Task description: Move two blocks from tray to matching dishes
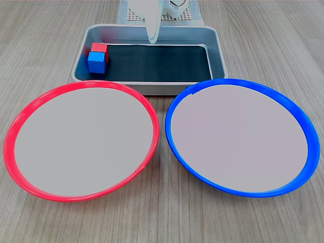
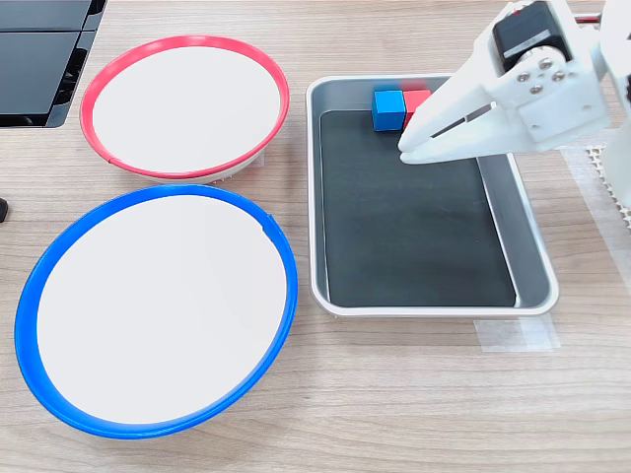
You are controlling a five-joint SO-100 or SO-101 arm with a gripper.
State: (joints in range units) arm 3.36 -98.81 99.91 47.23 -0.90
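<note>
I see the red block (image 2: pixel 417 101) and blue block (image 2: pixel 389 108) touching at the tray's (image 2: pixel 532 266) far wall in the second exterior view. My gripper (image 2: pixel 409 150) hovers well away from them, fingers together, grasping nothing. Both dishes sit bare.

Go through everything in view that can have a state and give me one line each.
red block: at the tray's side wall, touching the blue one
blue block: in the tray, not gripped
tray: holds both blocks
red-rimmed dish: empty
blue-rimmed dish: empty
tool: above the tray, shut, holding nothing
</note>
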